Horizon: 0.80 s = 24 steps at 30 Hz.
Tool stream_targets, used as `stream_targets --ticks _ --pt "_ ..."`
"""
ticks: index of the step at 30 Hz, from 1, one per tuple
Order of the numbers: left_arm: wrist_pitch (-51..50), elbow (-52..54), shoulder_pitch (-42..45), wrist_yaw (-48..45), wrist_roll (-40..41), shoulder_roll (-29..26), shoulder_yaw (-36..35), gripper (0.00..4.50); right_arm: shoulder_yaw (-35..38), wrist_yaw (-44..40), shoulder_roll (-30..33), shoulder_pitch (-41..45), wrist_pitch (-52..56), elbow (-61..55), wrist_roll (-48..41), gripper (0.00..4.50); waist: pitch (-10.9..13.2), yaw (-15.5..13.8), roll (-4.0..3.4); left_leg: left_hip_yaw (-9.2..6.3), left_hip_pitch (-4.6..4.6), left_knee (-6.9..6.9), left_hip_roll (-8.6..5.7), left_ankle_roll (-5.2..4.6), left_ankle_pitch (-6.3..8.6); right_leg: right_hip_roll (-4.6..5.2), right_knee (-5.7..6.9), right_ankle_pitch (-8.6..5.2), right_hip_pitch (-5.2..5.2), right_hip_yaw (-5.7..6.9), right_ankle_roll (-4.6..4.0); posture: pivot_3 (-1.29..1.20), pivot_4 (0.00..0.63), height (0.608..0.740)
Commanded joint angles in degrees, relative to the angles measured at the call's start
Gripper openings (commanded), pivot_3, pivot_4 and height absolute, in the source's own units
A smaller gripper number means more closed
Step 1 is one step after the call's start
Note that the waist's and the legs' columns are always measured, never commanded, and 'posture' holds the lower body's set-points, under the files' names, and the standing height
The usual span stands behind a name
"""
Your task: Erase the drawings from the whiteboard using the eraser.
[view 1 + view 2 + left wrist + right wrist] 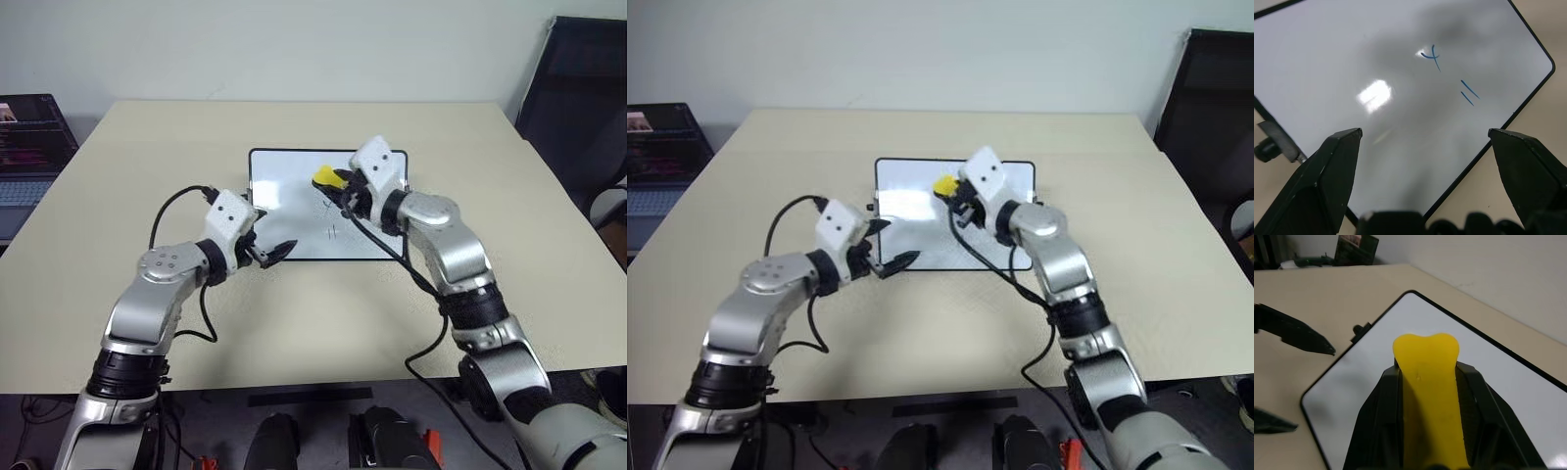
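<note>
**Eraser gripped above the whiteboard, two marks showing**

While I watched through the head camera, the right hand (342,186) was clamped on the eraser (327,178), its black fingers (1382,411) pressed against both long sides of the yellow block. Most of the eraser sat between those fingers, and only its rounded front end stuck out past the fingertips. I could not tell from the views whether it was touching the whiteboard (284,176) or held just above it.

The whiteboard lay flat on the beige surface (147,147), under and ahead of the right hand. Its near left corner sat directly below the left hand (275,254), whose fingers stood wide apart with nothing between them, both tips over the board's white face in the wrist view.

Of the drawings (1447,73), I could make out a small blue looped scribble and, near it, a pair of short parallel strokes. Both lay between the two hands, nearer the right one, just below its fingertips.

A laptop (29,147) stood well out beyond the left hand, past the surface's edge.
</note>
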<state>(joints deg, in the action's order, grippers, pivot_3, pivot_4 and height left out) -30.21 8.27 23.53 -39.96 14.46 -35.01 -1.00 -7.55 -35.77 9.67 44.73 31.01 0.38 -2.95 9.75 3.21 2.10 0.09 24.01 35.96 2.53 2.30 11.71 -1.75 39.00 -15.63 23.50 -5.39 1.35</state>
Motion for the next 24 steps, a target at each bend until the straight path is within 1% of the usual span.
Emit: stream_targets --ticks 1,6,10,14,17,19,21,24 --pt "2.8 -0.6 -0.8 -2.3 1.8 -1.2 -3.2 4.50 2.4 -0.6 2.3 -4.4 5.5 -11.6 -4.2 1.08 0.0 0.0 0.00 0.02 -0.01 0.00 0.00 0.00 0.00 0.00 0.00 0.00 0.00 -0.02 0.00 0.00 0.150 0.740" --pt "4.7 -2.2 -2.2 -3.9 3.8 -1.3 -5.9 4.50 4.3 0.2 4.4 -13.8 8.1 -19.6 -8.1 1.08 0.0 0.0 0.01 0.03 -0.02 0.01 0.01 0.00 0.00 0.00 -0.01 -0.03 -0.01 -0.01 0.04 0.00 0.150 0.740" --pt "6.3 -2.9 -2.8 -4.7 4.7 -1.1 -6.9 4.50 4.9 1.8 5.3 -20.6 5.6 -21.4 -8.5 1.08 0.0 0.0 0.02 0.08 -0.03 0.02 0.01 0.00 0.00 -0.01 -0.01 -0.07 0.00 -0.05 0.09 0.00 0.150 0.740" --pt "7.6 -3.5 -3.3 -5.2 4.8 -0.9 -7.3 4.50 4.0 2.8 5.0 -24.6 3.3 -21.7 -8.5 1.08 0.0 0.1 0.02 0.09 -0.04 0.02 0.01 0.00 0.00 -0.01 -0.02 -0.17 0.00 -0.07 0.26 0.00 0.150 0.740" --pt "7.7 -3.7 -3.4 -5.1 5.0 -0.7 -7.4 4.50 3.4 3.6 4.6 -24.4 3.3 -21.9 -8.6 1.08 0.0 0.1 0.02 0.10 -0.06 0.02 0.02 0.00 0.00 -0.03 -0.01 -0.17 0.00 -0.08 0.27 0.00 0.150 0.740" --pt "7.9 -4.1 -3.3 -4.9 4.7 -0.8 -7.2 4.50 2.6 4.5 4.0 -22.7 3.6 -21.3 -8.2 1.08 0.0 0.1 0.02 0.09 -0.06 0.02 0.02 0.00 0.00 -0.03 -0.01 -0.17 -0.01 -0.07 0.28 0.00 0.150 0.740" --pt "8.3 -4.7 -3.0 -4.8 3.6 -1.2 -6.3 4.50 1.1 6.0 3.6 -18.2 3.4 -18.2 -6.0 1.08 0.0 0.2 0.02 0.10 -0.07 0.02 0.03 0.00 0.00 -0.05 -0.01 -0.17 0.00 -0.09 0.28 0.00 0.150 0.740" --pt "8.6 -5.5 -2.5 -4.6 2.3 -1.5 -5.3 4.50 -3.1 7.3 4.0 -10.2 0.9 -10.7 -1.0 1.08 0.0 0.4 0.02 0.16 -0.13 0.05 0.03 0.00 -0.01 -0.07 0.02 -0.17 0.00 -0.13 0.27 0.00 0.150 0.740"
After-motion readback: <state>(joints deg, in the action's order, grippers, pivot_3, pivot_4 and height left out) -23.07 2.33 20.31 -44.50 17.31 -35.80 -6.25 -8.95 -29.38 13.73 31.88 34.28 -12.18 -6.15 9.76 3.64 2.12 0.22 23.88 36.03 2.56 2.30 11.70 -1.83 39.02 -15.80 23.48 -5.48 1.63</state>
